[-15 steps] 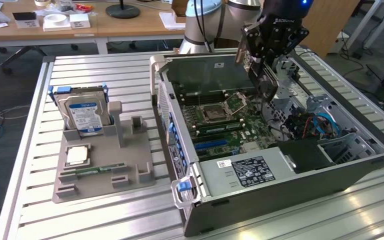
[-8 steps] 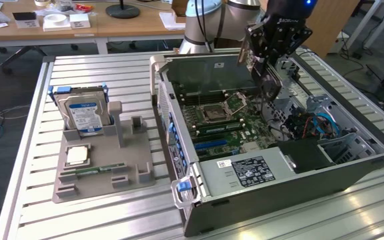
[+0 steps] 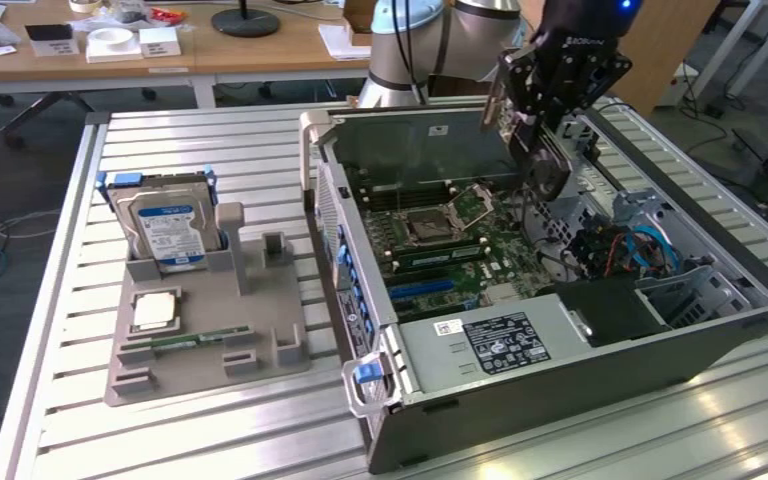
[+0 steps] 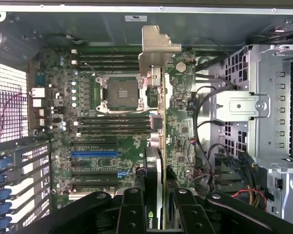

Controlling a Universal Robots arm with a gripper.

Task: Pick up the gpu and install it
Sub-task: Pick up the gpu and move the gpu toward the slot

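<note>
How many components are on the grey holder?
3 on the grey holder: a hard drive standing at the far end, a processor chip midway, a memory stick nearest the camera. Another may hide behind the drive.

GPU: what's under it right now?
Motherboard inside the open case, CPU socket off to one side. The strip straight below the gpu, clamped in the gripper, is hidden by the card.

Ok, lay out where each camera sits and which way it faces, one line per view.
Exterior view: off the arm, raised, looking down across the table at the open computer case; the arm and end effector show above it, gripping the gpu.
Wrist view: on the wrist, looking down into the case at the motherboard; the end effector's fingers show, clamped on the gpu.
Shared: gpu, end effector, motherboard, case interior.
</note>
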